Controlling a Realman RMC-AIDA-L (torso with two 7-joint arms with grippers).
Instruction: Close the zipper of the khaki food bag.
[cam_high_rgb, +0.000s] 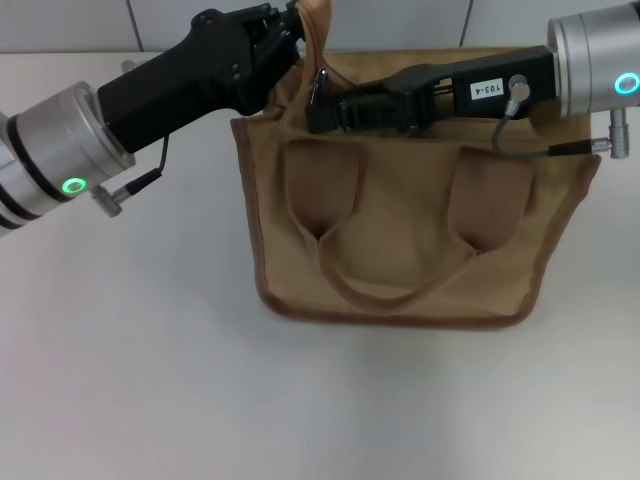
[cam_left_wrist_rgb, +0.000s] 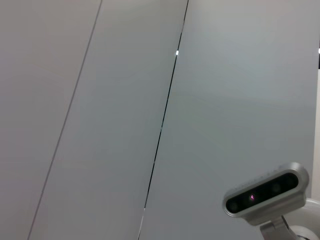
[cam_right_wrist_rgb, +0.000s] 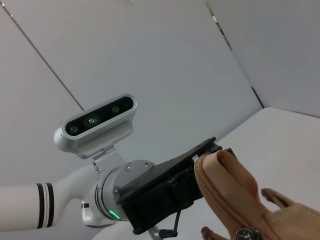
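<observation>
I see the khaki food bag (cam_high_rgb: 415, 235) standing near the table's (cam_high_rgb: 150, 380) far edge. My left pincer (cam_high_rgb: 285, 35) is clamped on the bag's raised top-left corner. My right pincer (cam_high_rgb: 322, 100) lies along the zipper (cam_right_wrist_rgb: 227, 200); I cannot tell whether it is together or apart.

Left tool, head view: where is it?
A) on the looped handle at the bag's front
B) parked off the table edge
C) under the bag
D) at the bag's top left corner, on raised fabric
D: the left tool sits at the bag's top left corner, where a fabric end sticks up against it.
</observation>
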